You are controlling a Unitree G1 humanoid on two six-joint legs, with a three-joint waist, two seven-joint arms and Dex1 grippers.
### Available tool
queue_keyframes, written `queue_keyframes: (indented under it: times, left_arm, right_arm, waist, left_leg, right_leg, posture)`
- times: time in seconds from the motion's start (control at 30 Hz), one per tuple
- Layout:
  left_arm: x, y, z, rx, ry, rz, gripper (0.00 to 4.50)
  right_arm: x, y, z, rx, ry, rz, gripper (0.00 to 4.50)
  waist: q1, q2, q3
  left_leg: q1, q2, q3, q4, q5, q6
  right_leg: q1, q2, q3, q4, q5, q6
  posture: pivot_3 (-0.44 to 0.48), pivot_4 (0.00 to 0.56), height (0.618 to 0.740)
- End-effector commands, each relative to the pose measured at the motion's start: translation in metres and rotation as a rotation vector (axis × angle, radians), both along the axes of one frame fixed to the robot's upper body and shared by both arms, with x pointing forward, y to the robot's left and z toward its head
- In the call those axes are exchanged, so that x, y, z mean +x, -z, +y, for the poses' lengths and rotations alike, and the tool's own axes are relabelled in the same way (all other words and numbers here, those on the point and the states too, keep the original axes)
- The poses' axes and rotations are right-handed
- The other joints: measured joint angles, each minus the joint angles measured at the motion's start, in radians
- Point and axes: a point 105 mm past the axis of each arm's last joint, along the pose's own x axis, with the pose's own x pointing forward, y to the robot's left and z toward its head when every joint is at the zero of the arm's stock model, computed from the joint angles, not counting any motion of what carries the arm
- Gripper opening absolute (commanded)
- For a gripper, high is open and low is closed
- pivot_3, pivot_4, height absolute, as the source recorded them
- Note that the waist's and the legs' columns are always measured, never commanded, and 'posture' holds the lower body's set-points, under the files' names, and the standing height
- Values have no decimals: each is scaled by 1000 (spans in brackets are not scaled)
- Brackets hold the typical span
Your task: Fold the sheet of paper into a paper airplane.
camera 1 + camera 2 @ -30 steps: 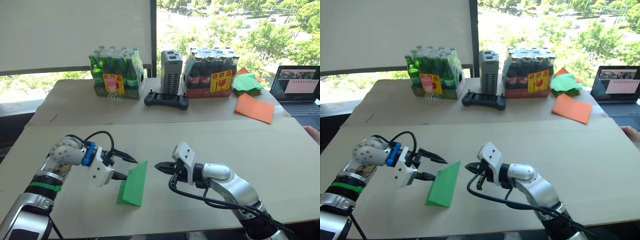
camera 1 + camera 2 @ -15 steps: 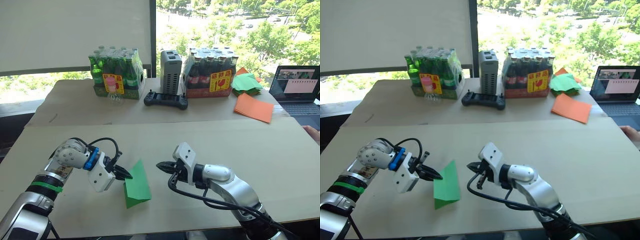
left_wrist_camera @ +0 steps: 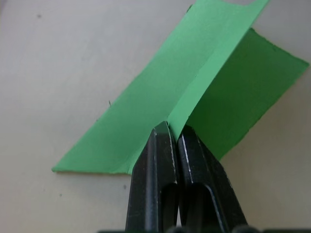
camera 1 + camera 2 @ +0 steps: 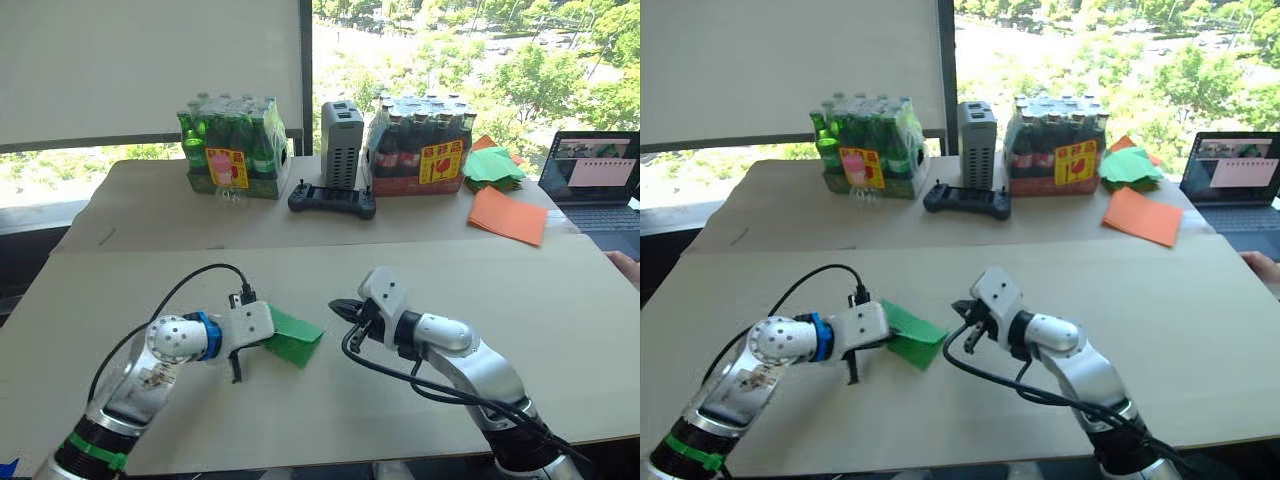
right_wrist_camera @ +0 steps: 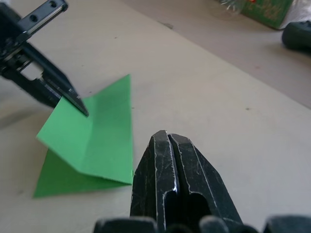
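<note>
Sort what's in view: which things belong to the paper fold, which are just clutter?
In the job: sheet of paper, pinched in the left tool; right tool, shut, beside it.

Clutter: bottle packs, controller, grey box, orange sheets, green pile, laptop.

Matt green paper (image 3: 160, 97); glossy blk plastic tool (image 3: 175, 133).

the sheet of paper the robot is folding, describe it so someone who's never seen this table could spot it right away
Start at the near part of the big tan table, between the two robot arms. The sheet of paper lies there, bright green and folded, with the left gripper shut on its raised flap. The other green papers are a loose pile at the far right beside an orange sheet.
</note>
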Motion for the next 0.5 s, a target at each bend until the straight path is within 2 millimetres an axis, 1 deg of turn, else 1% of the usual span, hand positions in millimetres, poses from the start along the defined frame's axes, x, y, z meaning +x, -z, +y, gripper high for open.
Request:
queue_keyframes:
  times: [0.03,0.07,0.13,0.17,0.27,0.3,0.37,0.4,0.5]
  left_arm:
    - [-5,-5,0,61,-82,-13,105]
    - [-7,-2,-2,65,-95,-3,105]
    - [-6,1,-9,29,-155,12,633]
    - [-6,4,-11,25,-172,18,803]
    - [-7,5,-12,15,-211,22,1865]
    - [-8,4,-12,10,-217,24,2142]
    - [-9,-5,-13,-41,-226,36,2814]
    - [-13,-12,-12,-54,-205,39,3174]
    - [-23,-25,-4,-61,-150,47,3174]
  right_arm:
    - [0,-18,-6,3,-5,-91,0]
    - [0,-19,-7,-2,-10,-96,0]
    - [-1,-18,-8,-13,-27,-100,0]
    - [-2,-18,-8,-20,-32,-101,0]
    - [-2,-15,-10,-37,-39,-99,0]
    - [-2,-15,-10,-39,-42,-98,0]
    - [-2,-15,-9,-32,-50,-90,0]
    - [-3,-14,-7,-31,-57,-86,0]
    - [-5,-13,-4,-23,-71,-78,0]
  waist:
    - [3,0,0]
    - [3,0,0]
    - [6,0,0]
    - [7,0,0]
    - [9,0,0]
    - [10,0,0]
    - [10,0,0]
    - [10,0,0]
    - [6,0,0]
  left_leg:
    - [0,0,0,0,0,0]
    - [1,0,0,0,0,-1]
    - [1,0,1,-1,1,-1]
    - [1,0,1,-1,1,-1]
    - [2,0,1,0,1,-1]
    - [2,0,1,0,1,-1]
    - [2,0,1,0,1,-1]
    - [2,0,1,0,1,-1]
    - [1,1,1,0,1,-1]
  right_leg:
    - [0,0,0,0,0,0]
    - [0,0,0,0,0,0]
    - [0,0,1,1,0,0]
    - [0,0,1,0,0,0]
    - [1,-1,1,0,0,0]
    - [1,-1,1,0,0,0]
    - [1,-1,1,0,0,0]
    - [1,-1,1,0,0,0]
    - [0,0,1,0,0,-1]
  posture:
    - [0,150,675]
    - [0,150,675]
    - [0,150,675]
    - [0,150,675]
    - [0,150,675]
    - [0,150,675]
    - [0,150,675]
    - [0,150,675]
    - [0,150,675]
